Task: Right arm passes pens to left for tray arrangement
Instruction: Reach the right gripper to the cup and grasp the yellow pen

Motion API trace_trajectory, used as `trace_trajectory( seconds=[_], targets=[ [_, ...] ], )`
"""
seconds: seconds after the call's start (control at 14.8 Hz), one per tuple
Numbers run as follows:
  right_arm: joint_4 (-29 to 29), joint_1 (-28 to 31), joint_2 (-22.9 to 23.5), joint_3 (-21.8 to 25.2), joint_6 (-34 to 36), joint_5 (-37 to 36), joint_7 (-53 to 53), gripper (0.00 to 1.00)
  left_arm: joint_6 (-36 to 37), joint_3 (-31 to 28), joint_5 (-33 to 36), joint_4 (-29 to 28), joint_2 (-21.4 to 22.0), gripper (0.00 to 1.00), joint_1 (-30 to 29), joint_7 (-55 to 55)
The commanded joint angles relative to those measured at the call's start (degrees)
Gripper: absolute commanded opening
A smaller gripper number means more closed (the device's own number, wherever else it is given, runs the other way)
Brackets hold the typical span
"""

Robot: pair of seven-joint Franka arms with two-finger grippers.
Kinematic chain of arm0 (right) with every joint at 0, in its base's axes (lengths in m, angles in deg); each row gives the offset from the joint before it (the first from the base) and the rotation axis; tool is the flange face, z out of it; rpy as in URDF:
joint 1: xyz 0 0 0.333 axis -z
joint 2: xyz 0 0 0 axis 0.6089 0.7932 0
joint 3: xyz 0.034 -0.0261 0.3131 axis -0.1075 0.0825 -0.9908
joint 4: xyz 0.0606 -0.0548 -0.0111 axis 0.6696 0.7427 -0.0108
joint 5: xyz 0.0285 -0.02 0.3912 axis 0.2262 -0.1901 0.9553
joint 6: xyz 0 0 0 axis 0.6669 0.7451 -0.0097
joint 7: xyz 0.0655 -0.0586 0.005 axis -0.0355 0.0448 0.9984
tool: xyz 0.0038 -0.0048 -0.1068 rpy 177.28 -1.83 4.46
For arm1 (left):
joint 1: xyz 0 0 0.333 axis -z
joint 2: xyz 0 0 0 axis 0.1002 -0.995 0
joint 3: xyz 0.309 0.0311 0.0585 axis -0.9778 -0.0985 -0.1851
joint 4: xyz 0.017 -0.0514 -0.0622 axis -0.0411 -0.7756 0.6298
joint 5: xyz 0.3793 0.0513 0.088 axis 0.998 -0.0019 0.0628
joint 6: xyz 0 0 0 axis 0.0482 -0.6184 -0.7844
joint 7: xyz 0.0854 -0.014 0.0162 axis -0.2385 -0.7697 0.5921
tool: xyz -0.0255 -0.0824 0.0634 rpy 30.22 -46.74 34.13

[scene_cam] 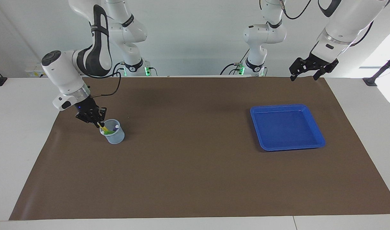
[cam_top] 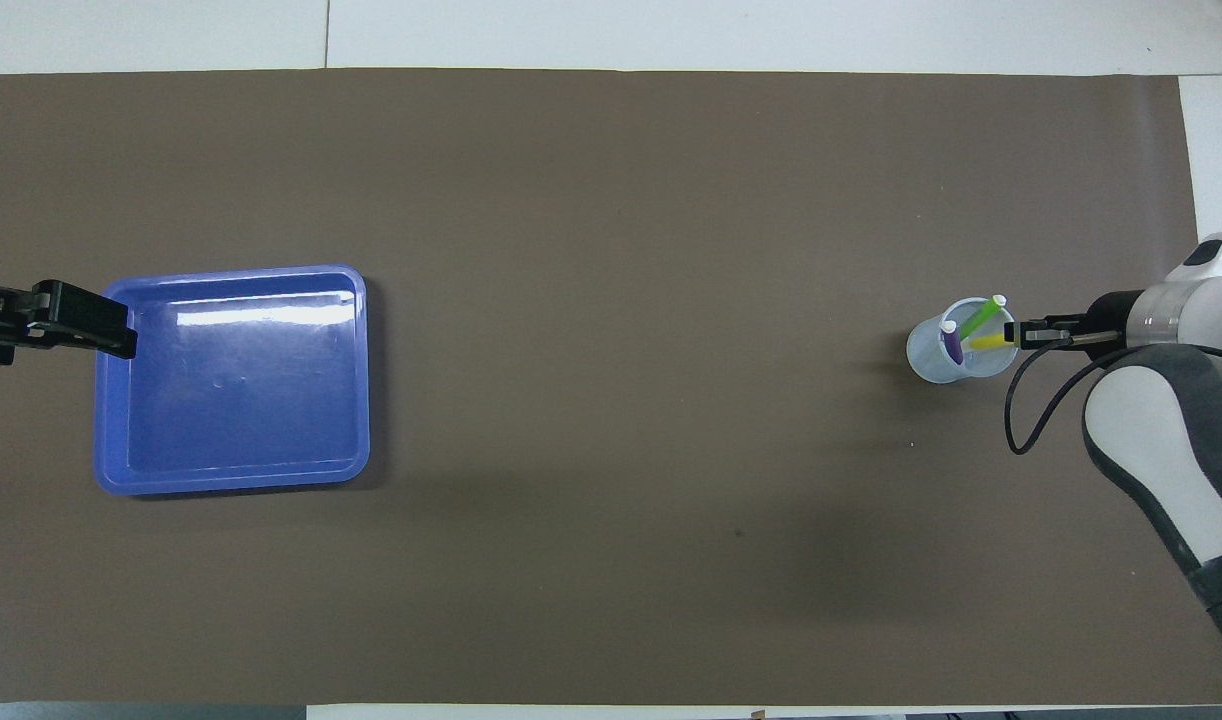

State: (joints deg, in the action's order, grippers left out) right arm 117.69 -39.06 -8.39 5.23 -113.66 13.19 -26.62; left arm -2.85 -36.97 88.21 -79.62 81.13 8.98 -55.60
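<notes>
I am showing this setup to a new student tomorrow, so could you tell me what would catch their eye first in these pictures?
Probably the bright blue tray, lying bare on the brown mat toward the left arm's end of the table, with the open left gripper raised over the mat's edge nearby. At the right arm's end, the right gripper is shut on the yellow pen, which leans in a small translucent cup alongside a green pen and a purple pen.
</notes>
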Motion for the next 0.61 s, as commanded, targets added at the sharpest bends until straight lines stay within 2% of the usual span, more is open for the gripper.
trace_trajectory(
  seconds=[0.0, 0.14, 0.34, 0.54],
  targets=[
    [-0.53, 0.76, -0.81, 0.22, 0.56, 1.53, 2.0, 0.0, 0.66, 0.36, 0.58, -1.06, 1.28, 1.0, -0.6, 0.14],
    [-2.29, 0.76, -1.42, 0.05, 1.26, 1.53, 1.82, 0.0, 0.75, 0.36, 0.58, -1.06, 1.46, 1.0, -0.51, 0.14],
    [-6.85, 0.58, -3.44, -0.48, 9.41, 1.45, -0.01, 0.0, 0.57, 0.27, 0.58, -1.5, 2.6, 1.0, -0.6, 0.23],
    [-13.26, 0.32, -3.53, -0.92, 18.02, 1.18, -5.97, 0.0, 0.57, 0.18, 0.58, -2.91, 3.66, 1.0, -1.56, -0.12]
  ],
)
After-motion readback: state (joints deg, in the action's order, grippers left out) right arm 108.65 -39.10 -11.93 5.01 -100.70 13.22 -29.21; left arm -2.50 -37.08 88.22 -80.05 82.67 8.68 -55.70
